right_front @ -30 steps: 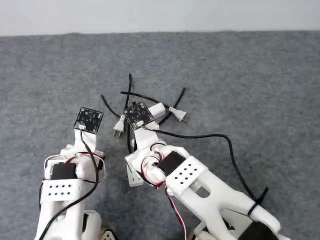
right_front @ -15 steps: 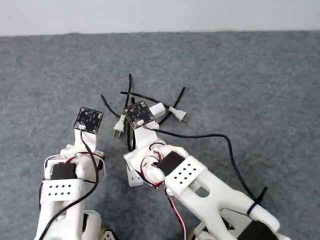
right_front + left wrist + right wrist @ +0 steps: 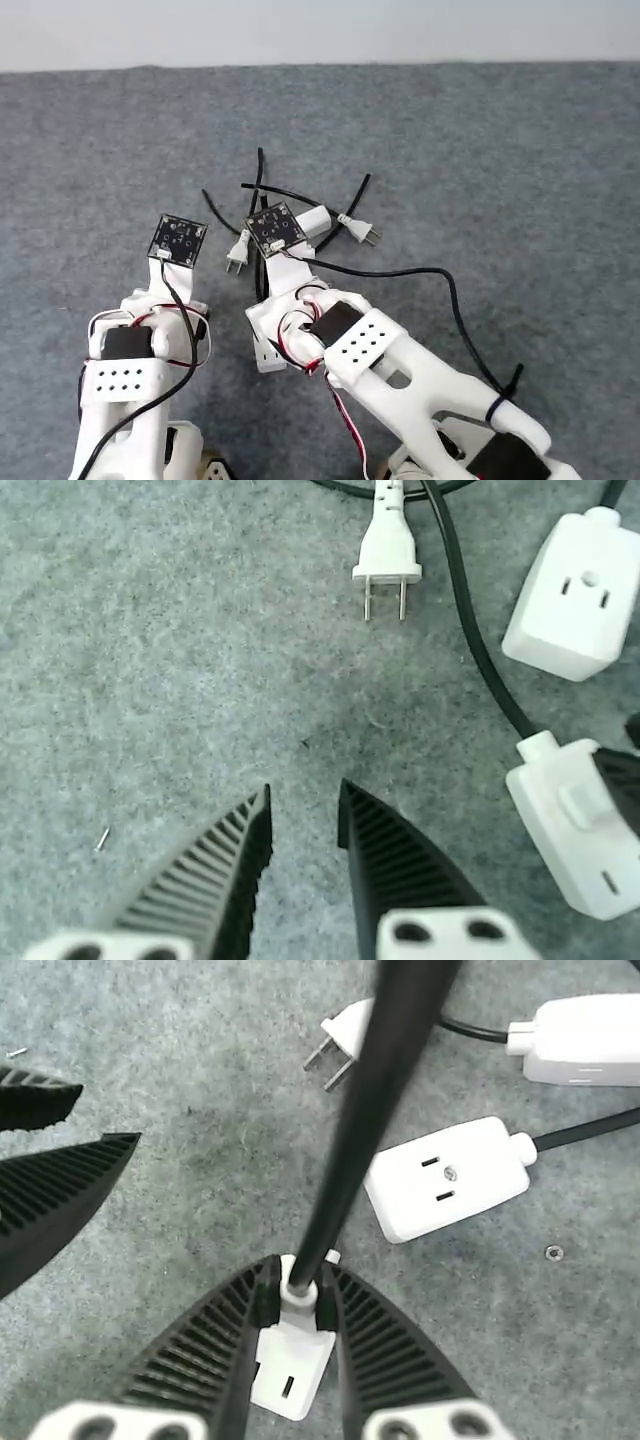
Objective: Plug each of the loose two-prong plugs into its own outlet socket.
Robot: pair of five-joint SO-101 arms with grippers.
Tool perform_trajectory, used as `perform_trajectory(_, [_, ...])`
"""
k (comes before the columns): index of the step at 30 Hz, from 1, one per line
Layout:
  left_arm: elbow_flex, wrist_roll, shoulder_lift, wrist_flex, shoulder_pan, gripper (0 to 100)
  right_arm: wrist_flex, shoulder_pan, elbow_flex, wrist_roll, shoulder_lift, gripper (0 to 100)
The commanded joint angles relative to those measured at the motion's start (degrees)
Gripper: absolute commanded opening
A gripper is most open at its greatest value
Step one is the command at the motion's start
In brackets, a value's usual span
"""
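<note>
grip first: one outlet socket (image 3: 290, 1365) is pinched near its cord end between the jaws of the right gripper (image 3: 298, 1272), with its black cord (image 3: 370, 1090) running up past the camera, so that half looks sorted. the left gripper (image 3: 304, 792) is held over the grey carpet (image 3: 520, 150) with its jaws a little apart and nothing between them. the nearest loose plug (image 3: 387, 552) is lying flat ahead of it, prongs pointed back at it. that plug is probably best taken by the white body, across the flat sides, with the prongs left fully clear. before anything is pushed, the prongs need to be lined up with the slots, and the held socket may need to be turned so its face is presented. the cords are crossed over each other, so snagging should be watched for. a free socket (image 3: 450, 1175) and a second plug (image 3: 358, 228) are left for later.
</note>
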Motion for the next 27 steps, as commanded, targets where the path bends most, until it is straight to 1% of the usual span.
perform_trajectory(1, [-2.59, 0.00, 0.09, -1.23, -0.09, 11, 2.24, 0.66, -3.52, -0.18, -0.22, 0.8])
perform_trajectory(6, [-2.59, 0.00, 0.09, -1.32, -0.26, 11, 6.11, -1.98, -3.16, 3.69, 0.31, 0.8])
perform_trajectory(10, [-2.59, 0.00, 0.09, -1.32, -0.35, 11, 3.91, -2.33, 0.79, 5.98, 0.31, 0.8])
perform_trajectory(12, [-2.51, 0.00, 0.09, -1.32, -0.35, 11, 4.09, -2.33, 1.76, 6.42, 0.22, 0.8])
perform_trajectory(24, [-2.42, 0.00, 0.09, -1.32, -0.44, 11, 5.49, -2.51, 5.36, 15.12, 0.31, 0.8])
perform_trajectory(27, [-2.42, 0.00, 0.09, -1.32, -0.44, 11, 11.30, -5.14, 6.33, 17.85, 0.31, 0.8])
